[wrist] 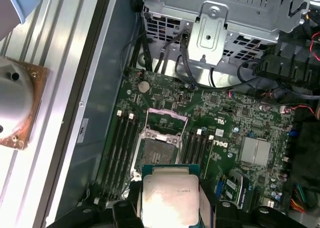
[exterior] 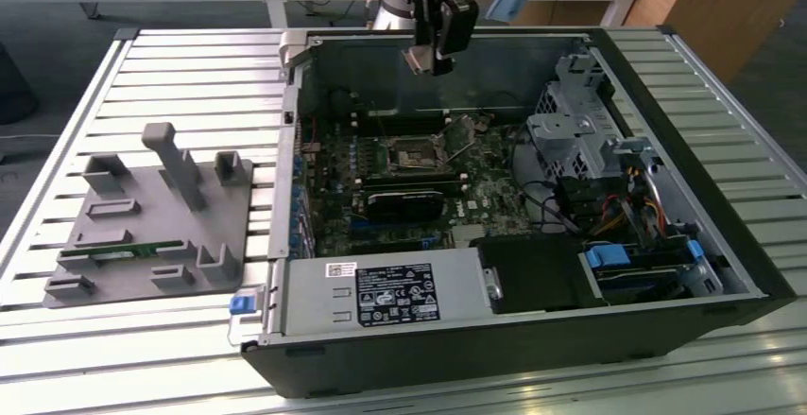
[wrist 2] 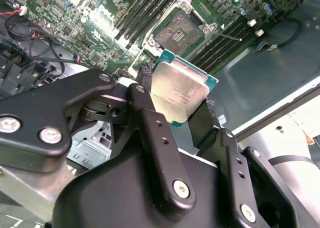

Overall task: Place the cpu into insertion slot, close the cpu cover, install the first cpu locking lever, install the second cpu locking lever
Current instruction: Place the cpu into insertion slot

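Since the exterior view looks down into the open computer case, I read it from the exterior view's left, where a grey parts fixture lies on the slatted table. Further right, the gripper hangs above the motherboard; I can't make out its load there. In the second wrist view its fingers are partly closed, pinching the cpu and hiding two edges. The insertion slot sits bare below, well apart, with the cpu cover swung open.
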Robot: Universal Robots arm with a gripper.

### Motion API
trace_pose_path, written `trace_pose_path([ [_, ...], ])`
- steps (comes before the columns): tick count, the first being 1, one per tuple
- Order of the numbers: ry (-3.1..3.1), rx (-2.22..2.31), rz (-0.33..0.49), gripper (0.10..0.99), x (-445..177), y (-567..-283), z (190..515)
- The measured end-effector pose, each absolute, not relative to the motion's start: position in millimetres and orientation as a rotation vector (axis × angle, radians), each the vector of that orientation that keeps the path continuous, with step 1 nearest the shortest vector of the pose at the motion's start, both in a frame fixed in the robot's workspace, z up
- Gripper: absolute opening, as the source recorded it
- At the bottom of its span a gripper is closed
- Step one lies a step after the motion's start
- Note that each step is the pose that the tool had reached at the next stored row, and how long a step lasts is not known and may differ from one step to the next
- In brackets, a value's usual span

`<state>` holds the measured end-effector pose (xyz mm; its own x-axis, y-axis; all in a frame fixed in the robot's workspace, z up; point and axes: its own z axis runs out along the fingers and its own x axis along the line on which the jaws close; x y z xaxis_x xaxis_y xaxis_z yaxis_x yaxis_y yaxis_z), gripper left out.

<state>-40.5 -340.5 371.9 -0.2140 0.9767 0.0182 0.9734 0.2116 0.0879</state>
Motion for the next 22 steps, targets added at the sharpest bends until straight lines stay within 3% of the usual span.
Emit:
trace_pose_path([
  [22, 2.216, 2.153, 0.115, 0.541, -40.6, -340.5, 366.3],
])
